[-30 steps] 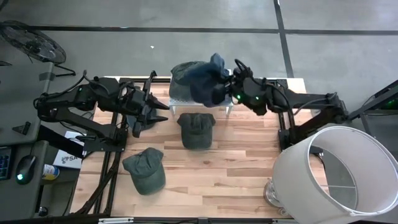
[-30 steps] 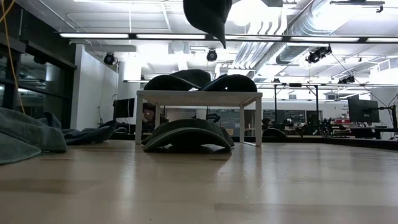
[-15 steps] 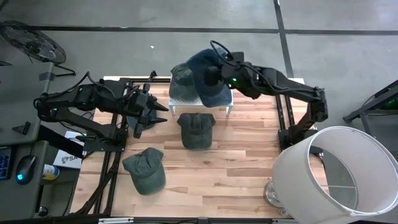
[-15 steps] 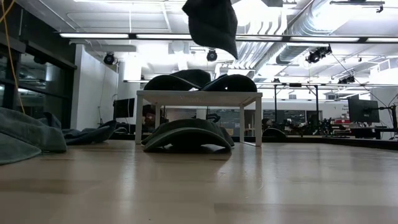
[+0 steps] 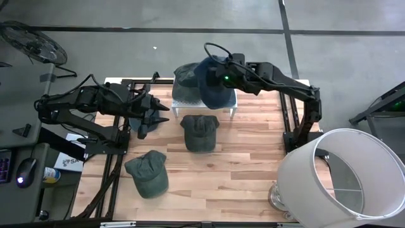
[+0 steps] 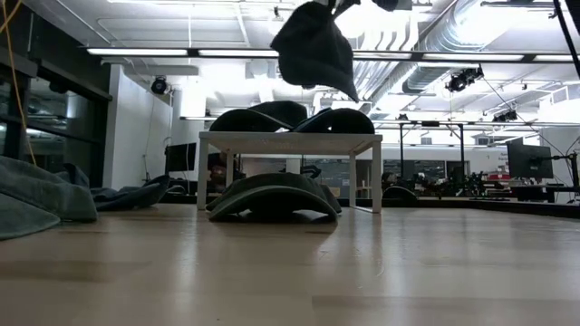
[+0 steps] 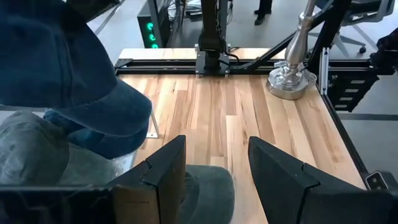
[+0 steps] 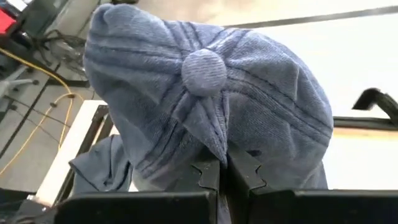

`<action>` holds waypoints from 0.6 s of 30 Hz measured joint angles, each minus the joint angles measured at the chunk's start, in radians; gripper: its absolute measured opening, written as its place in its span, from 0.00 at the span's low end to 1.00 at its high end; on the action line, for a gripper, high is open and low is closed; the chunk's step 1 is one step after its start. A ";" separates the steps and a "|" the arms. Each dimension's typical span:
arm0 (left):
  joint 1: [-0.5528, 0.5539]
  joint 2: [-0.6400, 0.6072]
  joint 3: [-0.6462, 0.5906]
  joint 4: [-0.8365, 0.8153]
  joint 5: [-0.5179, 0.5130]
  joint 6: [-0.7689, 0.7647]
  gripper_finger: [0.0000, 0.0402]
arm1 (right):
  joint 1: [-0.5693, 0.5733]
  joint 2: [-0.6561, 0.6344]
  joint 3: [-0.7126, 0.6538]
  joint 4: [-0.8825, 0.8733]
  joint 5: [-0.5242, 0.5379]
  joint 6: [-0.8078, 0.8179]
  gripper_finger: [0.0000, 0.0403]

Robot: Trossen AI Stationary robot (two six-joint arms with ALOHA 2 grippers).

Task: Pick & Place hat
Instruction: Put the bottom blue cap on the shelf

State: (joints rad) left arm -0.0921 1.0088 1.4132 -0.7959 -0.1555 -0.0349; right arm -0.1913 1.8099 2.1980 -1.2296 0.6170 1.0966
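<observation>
Blue denim hat (image 5: 214,85) hangs pinched in the right gripper (image 5: 221,77), above the small white stand (image 5: 231,100). Left gripper (image 5: 154,114), fingers parted and holding nothing, waits beside the stand over the desk (image 5: 240,164).

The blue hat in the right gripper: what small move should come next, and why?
Probably a short descent, then release. The right gripper is shut on the blue hat, which hangs above the small white table; the low view shows a gap between them. A green hat already lies on that table, so the blue one should come down beside it. The left gripper waits open at the table's left side.
</observation>
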 joint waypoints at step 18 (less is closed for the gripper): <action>0.000 0.000 0.000 -0.027 -0.001 0.000 0.43 | -0.064 0.005 -0.043 -0.045 -0.103 -0.056 0.00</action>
State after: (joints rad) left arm -0.0921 1.0092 1.4132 -0.8234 -0.1562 -0.0345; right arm -0.2558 1.8149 2.1552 -1.2746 0.5143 1.0406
